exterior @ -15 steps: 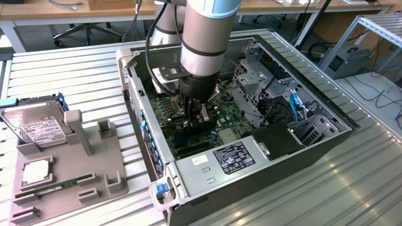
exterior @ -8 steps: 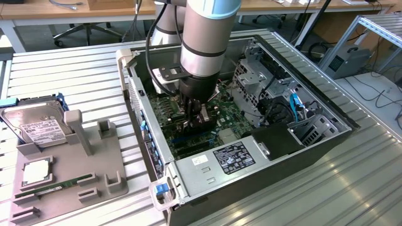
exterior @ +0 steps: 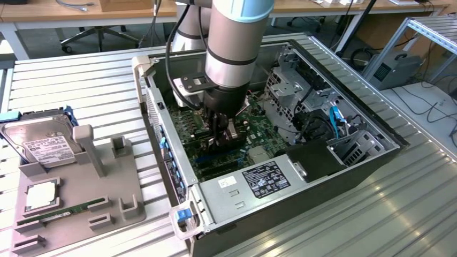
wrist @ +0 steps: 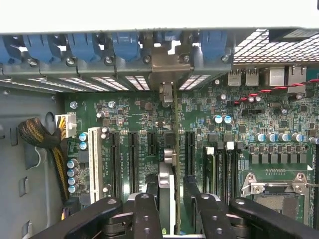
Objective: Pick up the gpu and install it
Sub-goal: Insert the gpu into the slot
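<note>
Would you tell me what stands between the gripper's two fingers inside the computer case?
In the wrist view, the gpu stands edge-on between the fingers of the gripper, upright over the motherboard.

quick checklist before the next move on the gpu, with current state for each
1. gpu stands on edge in line with a motherboard slot: ok.
2. gpu bracket sits at the rear slot opening: ok.
3. Fully seated in the slot: cannot tell.
4. gripper astride the card inside the case: ok.
5. Fingers off the card: cannot tell.
6. Hard drive and RAM stick lie on the holder outside the case: ok.
</note>
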